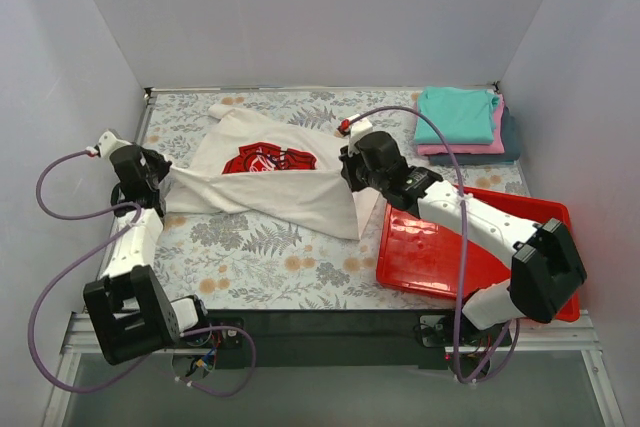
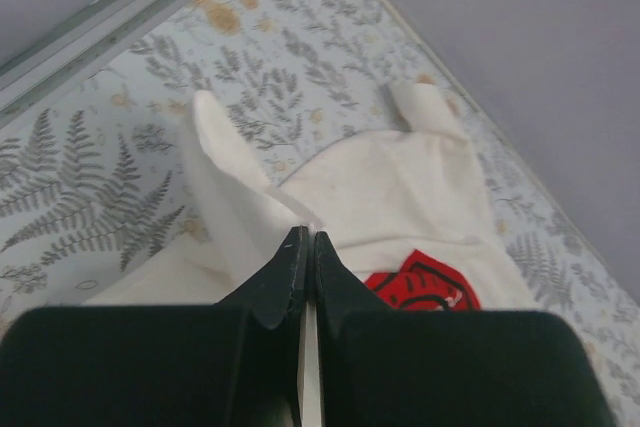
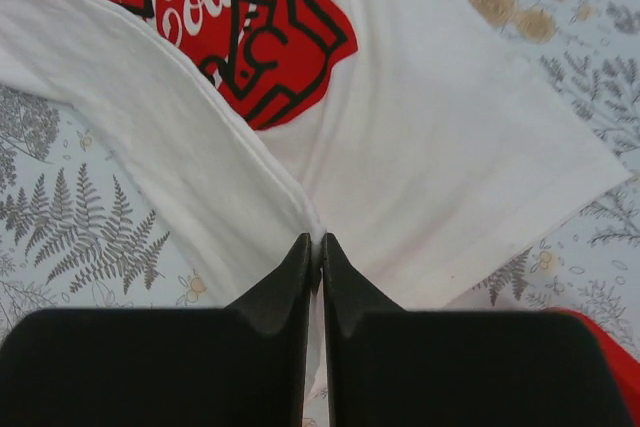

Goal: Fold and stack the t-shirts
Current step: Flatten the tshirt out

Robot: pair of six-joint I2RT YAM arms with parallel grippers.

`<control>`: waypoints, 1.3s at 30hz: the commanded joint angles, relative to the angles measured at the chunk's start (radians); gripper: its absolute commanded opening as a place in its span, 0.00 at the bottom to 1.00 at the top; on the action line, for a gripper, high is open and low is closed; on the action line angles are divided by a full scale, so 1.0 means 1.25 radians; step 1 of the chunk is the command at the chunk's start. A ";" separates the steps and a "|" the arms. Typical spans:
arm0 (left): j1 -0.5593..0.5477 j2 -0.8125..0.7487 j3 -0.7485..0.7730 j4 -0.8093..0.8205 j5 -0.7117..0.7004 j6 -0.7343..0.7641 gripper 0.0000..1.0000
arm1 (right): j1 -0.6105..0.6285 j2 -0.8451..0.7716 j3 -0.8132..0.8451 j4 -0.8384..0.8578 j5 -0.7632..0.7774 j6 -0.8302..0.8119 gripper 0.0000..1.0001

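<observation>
The white t-shirt [image 1: 270, 182] with the red logo print [image 1: 268, 159] hangs stretched between both grippers above the floral table. My left gripper [image 1: 160, 179] is shut on its left edge; in the left wrist view [image 2: 306, 239] cloth is pinched between the fingers. My right gripper [image 1: 352, 175] is shut on its right edge; the right wrist view [image 3: 316, 243] shows the fold in the fingers, with the logo [image 3: 230, 22] above. A stack of folded tees sits at the back right: teal [image 1: 458, 112] on top, pink [image 1: 470, 145] under it, dark blue-grey [image 1: 508, 147] at the bottom.
A red plastic tray [image 1: 440, 252] lies at the front right under my right arm. Grey walls close in the table on the left, back and right. The floral tablecloth [image 1: 270, 257] shows in front of the shirt.
</observation>
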 commanded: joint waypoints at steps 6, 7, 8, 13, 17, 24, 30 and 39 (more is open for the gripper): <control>-0.033 -0.128 0.110 -0.030 0.171 -0.088 0.00 | 0.002 -0.126 0.124 -0.004 0.117 -0.119 0.01; -0.031 -0.130 0.144 -0.079 0.186 -0.080 0.00 | 0.000 -0.143 0.150 -0.004 0.118 -0.139 0.01; -0.033 -0.130 0.193 -0.092 0.197 -0.075 0.00 | -0.001 -0.150 0.164 -0.004 0.119 -0.152 0.01; -0.033 -0.165 0.297 -0.223 0.218 -0.052 0.00 | -0.005 -0.152 0.278 -0.024 0.104 -0.235 0.01; -0.033 -0.185 0.434 -0.357 0.204 0.012 0.00 | -0.005 -0.176 0.372 -0.063 0.060 -0.264 0.01; -0.031 -0.227 0.690 -0.565 0.208 0.114 0.00 | -0.005 -0.279 0.442 -0.151 -0.096 -0.245 0.01; -0.033 -0.197 0.915 -0.671 0.315 0.136 0.00 | -0.004 -0.341 0.506 -0.217 -0.231 -0.231 0.01; -0.033 -0.176 1.131 -0.703 0.365 0.126 0.00 | -0.004 -0.381 0.624 -0.276 -0.278 -0.245 0.01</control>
